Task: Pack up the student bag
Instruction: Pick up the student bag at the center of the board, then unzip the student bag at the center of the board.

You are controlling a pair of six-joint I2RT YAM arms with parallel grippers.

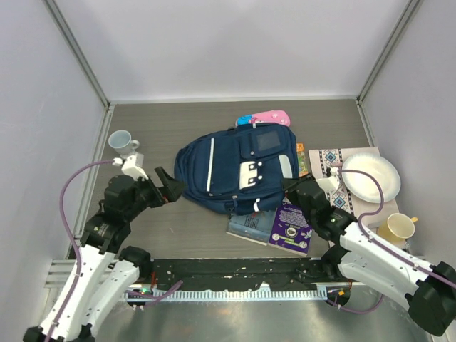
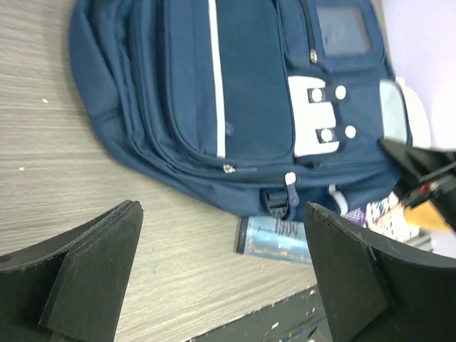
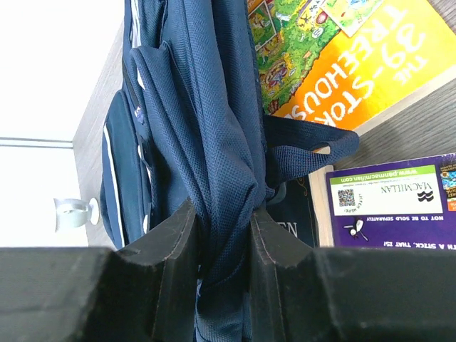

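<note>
Our right gripper [image 3: 222, 214] pinches a fold of the bag [image 1: 235, 167], which lies on the table [image 1: 153, 228], partly over books [image 1: 291, 226]. Our left gripper [image 2: 222, 208] gapes wide, empty, beside it.

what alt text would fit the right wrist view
The right claw pinches a fold of the navy student bag between its black fingers. A yellow book and a purple book lie to the right; a white cup stands far off at left.

Centre frame, the student bag [image 1: 228, 171] is showing navy blue with a white stripe; below it a book [image 1: 291, 228] is showing purple, the table [image 1: 164, 128] grey woodgrain.
</note>
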